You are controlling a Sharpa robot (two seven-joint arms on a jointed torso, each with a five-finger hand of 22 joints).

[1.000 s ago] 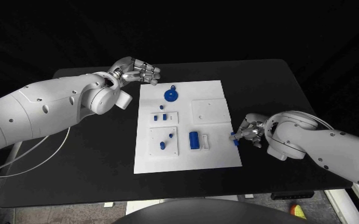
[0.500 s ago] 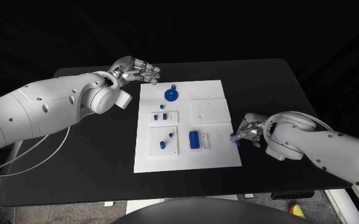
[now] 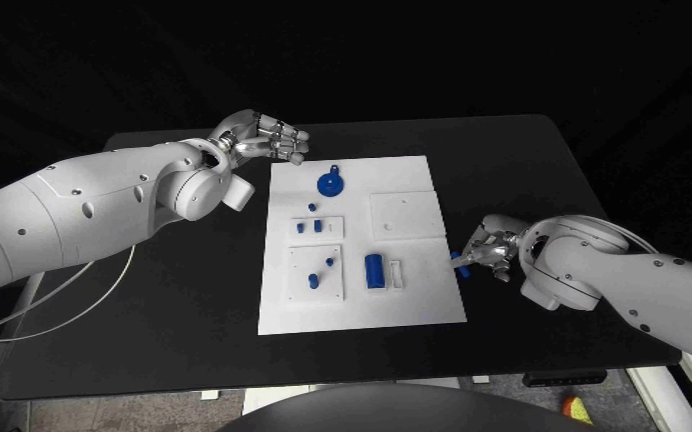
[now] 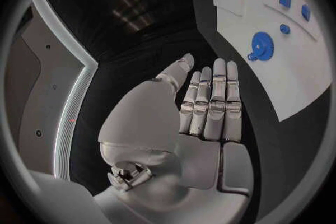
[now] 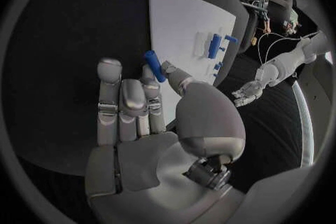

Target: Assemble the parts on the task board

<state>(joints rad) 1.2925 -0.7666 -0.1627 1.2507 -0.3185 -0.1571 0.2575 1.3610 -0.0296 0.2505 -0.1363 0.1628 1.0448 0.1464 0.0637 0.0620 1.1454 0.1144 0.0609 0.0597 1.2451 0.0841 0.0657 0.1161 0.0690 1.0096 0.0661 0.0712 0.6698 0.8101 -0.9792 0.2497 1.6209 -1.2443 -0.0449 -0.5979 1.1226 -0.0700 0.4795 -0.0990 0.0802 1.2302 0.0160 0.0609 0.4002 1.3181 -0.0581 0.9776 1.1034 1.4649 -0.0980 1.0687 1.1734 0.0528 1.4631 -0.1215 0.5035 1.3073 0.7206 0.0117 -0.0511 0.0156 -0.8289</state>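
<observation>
Right hand [image 3: 488,250] pinches a small blue peg [image 5: 154,65] betw thumb and a finger, just off the task board's [image 3: 418,297] right edge, low over the black table [image 3: 548,162]. Left hand [image 3: 268,138] holds nothing, fingers straight and together, parked near the board's far-left corner. Step in hand looks like pick-and-carry of the peg; insertion not yet done. Next move prob calls for bringing the peg over the board and lining it w/ its socket; which socket can't be told. Blue disc [image 3: 330,185] and blue cylinder [image 3: 375,270] lie on the board
</observation>
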